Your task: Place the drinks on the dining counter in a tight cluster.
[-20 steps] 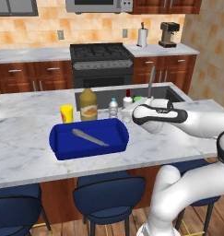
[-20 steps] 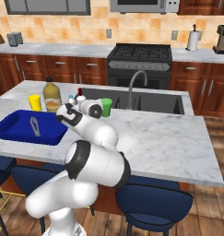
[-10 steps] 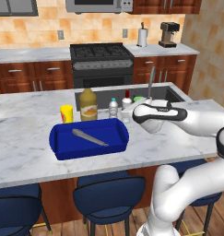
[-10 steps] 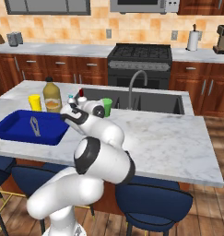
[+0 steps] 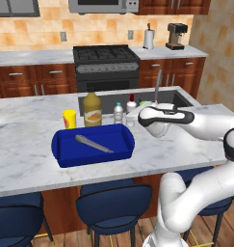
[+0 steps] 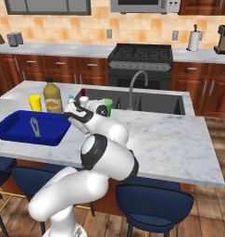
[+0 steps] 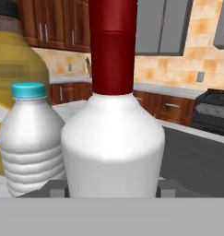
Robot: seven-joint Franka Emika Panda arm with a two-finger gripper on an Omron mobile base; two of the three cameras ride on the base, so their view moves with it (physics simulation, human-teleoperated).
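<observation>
While the base views half-hide it, the hand view shows the gripper (image 7: 112, 192) clenching the red-capped bottle (image 7: 112, 138).

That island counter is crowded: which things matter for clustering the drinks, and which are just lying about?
Job: juice jug, water bottle, red-capped white bottle, the gripper shut on it, dining counter.
Lying about: blue tray, yellow cup, green cup.

Both base views look forward and down across the tabletop (image 5: 27, 159) toward the stove (image 5: 105, 62), 1 from behind the arm's left, 1 from its right, sharing the blue tray (image 5: 92, 144) and jug (image 6: 52, 96). The hand view sits very close to the white bottle (image 7: 112, 147), facing level.
</observation>
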